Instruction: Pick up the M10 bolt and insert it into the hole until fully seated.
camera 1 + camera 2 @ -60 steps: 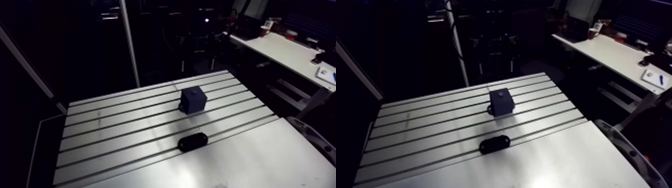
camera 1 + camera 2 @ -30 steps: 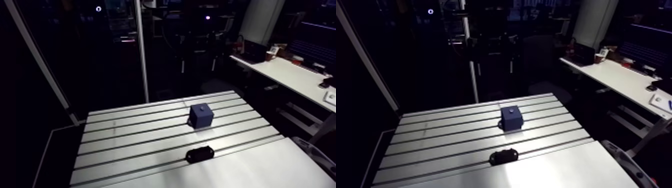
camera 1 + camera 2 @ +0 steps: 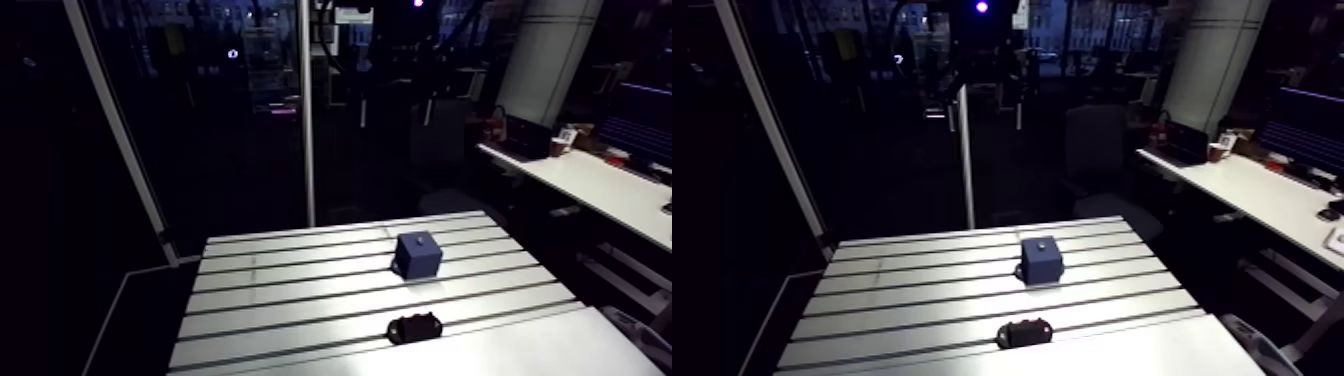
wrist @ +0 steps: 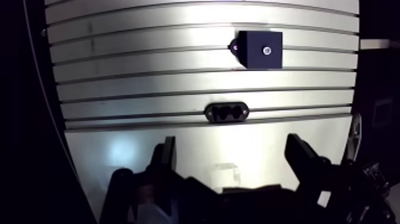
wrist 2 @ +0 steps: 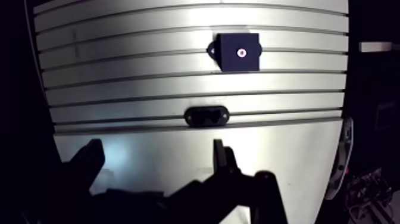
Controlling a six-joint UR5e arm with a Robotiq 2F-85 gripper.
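A dark blue cube (image 3: 418, 255) stands on the slotted table (image 3: 290, 292), toward its far right; a round bolt head shows on the cube's top face. A small nub (image 4: 234, 44) sticks out from one side of the cube. Nearer, a black oval holder (image 3: 413, 327) with two recesses lies across a slot. I can make out only the head of the bolt. In the wrist view my gripper (image 4: 232, 156) hangs high above the smooth plate, on the near side of the holder. Its fingers are open with nothing between them. The gripper shows dimly at the top of the arm view.
A smooth plate (image 4: 238, 143) covers the table's near part, beyond the last slot. A slim upright post (image 3: 307, 110) rises behind the table's far edge. The table drops off into darkness on its left side (image 3: 130, 310).
The arm view has swung upward and back, so the table sits lower and smaller in it. The cube and the holder keep their places on the table.
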